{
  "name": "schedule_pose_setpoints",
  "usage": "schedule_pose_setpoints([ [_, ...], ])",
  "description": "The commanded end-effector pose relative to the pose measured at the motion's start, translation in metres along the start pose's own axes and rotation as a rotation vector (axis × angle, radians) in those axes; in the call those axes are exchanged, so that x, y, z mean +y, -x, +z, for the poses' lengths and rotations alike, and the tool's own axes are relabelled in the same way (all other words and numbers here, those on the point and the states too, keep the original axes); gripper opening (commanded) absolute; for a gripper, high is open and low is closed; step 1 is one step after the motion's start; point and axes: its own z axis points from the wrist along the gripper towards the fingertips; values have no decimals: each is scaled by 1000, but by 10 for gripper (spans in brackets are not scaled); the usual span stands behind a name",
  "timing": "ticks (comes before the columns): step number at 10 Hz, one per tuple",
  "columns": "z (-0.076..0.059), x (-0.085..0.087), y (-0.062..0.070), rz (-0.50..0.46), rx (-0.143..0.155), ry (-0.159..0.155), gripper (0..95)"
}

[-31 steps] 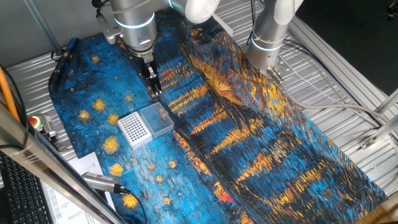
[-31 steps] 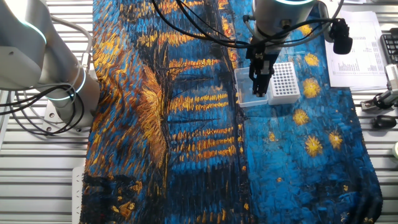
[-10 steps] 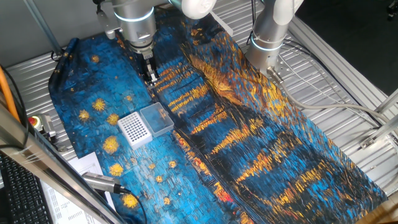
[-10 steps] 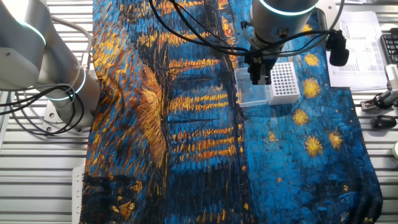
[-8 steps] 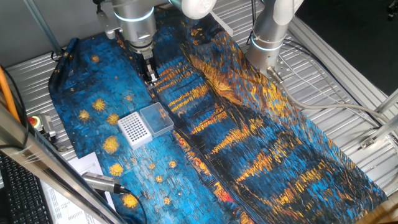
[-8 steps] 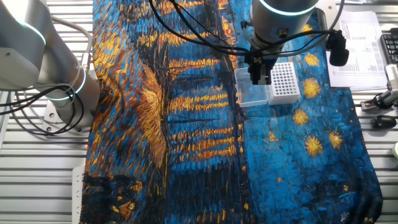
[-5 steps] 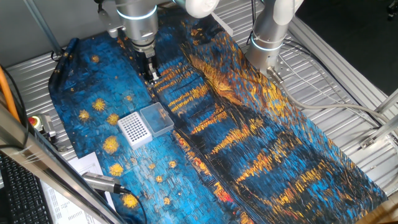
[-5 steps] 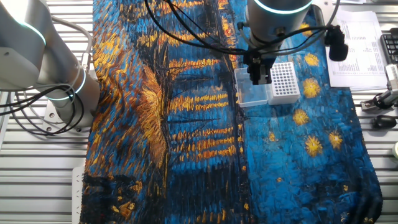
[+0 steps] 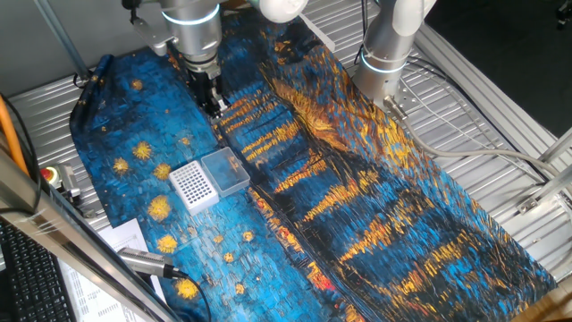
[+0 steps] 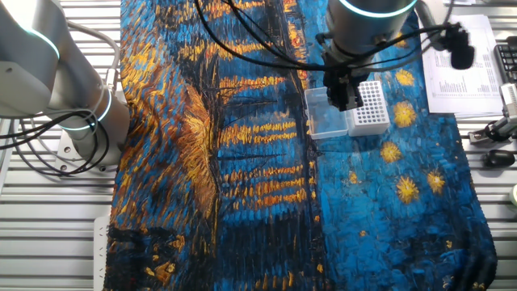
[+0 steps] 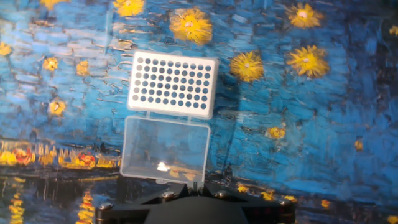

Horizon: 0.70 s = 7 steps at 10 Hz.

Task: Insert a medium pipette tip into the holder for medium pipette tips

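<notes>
We judge insertion not yet done: the holder for medium pipette tips [image 11: 173,84] sits on the bench beside the clear box [image 11: 165,149], no tip visibly seated, tool [image 9: 214,105] state indeterminable.

one holder [image 11: 173,84], one clear box [image 11: 165,149], perhaps one tip [image 11: 162,166]

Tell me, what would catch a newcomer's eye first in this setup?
Probably the painted cloth, swirling blue with yellow stars and orange streaks, which covers most of the table. Near its blue end sits a small white block with a grid of dark holes, its clear plastic lid lying open beside it. The silver arm hangs above them with its gripper pointing down; a second silver arm stands at the far side.
</notes>
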Motion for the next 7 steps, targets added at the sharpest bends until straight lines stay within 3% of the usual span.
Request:
schedule_pose_setpoints([
  [1,-1,0,-1,71,-8,-2,0],
  [2,-1,0,0,49,0,-1,0],
  [4,-1,0,0,126,68,8,0],
  [7,2,3,2,73,79,0,0],
])
